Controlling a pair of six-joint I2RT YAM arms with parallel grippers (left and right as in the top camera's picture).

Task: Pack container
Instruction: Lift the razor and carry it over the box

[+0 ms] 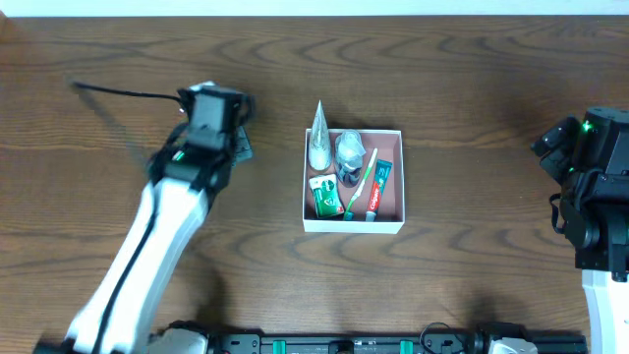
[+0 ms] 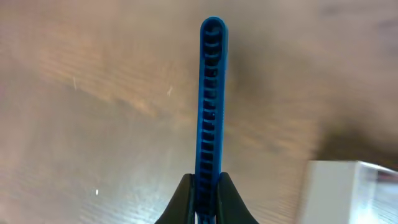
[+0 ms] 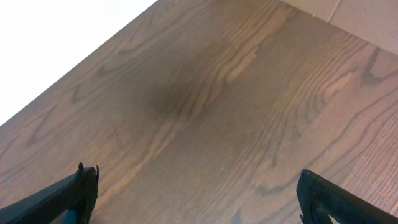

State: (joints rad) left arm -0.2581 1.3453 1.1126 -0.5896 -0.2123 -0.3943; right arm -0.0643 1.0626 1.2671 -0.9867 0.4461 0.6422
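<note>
The container [image 1: 388,221] is a square white-walled box with a pink-brown floor at the table's middle. It holds a white cone-shaped tube [image 1: 319,138], a clear bottle [image 1: 349,149], a green box [image 1: 325,196], a toothbrush [image 1: 360,185] and a toothpaste tube [image 1: 379,187]. My left gripper [image 1: 239,146] hovers left of the container and is shut on a blue comb [image 2: 211,93], which sticks straight out over the wood. A white corner of the container [image 2: 348,193] shows in the left wrist view. My right gripper [image 3: 196,186] is open and empty at the far right [image 1: 555,152].
The dark wooden table [image 1: 472,88] lies all around the container. A black cable [image 1: 118,91] runs from the left arm toward the table's left side. The table's far edge [image 3: 74,68] shows in the right wrist view.
</note>
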